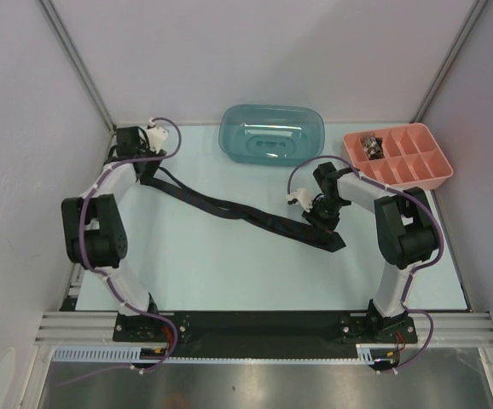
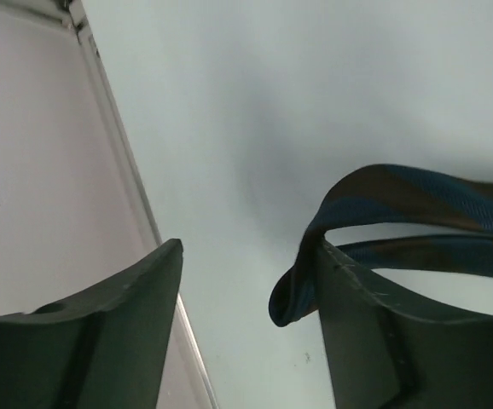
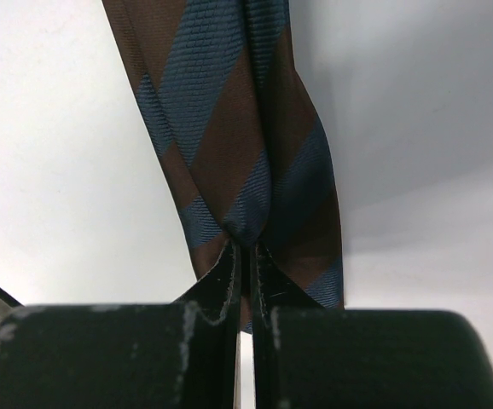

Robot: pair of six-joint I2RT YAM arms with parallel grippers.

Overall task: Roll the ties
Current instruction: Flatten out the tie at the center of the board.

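Note:
One tie, dark from above, lies stretched across the table between the two arms. In the wrist views it is brown with blue diagonal stripes. My left gripper is at the back left corner. Its jaws stand open, and the tie's folded end hangs over the right finger without being pinched. My right gripper is right of centre, shut on the bunched tie near its wide pointed tip.
A teal plastic basin stands at the back centre. A salmon compartment tray at the back right holds a small item. White walls enclose the table, and the left wall's edge rail is close to the left gripper.

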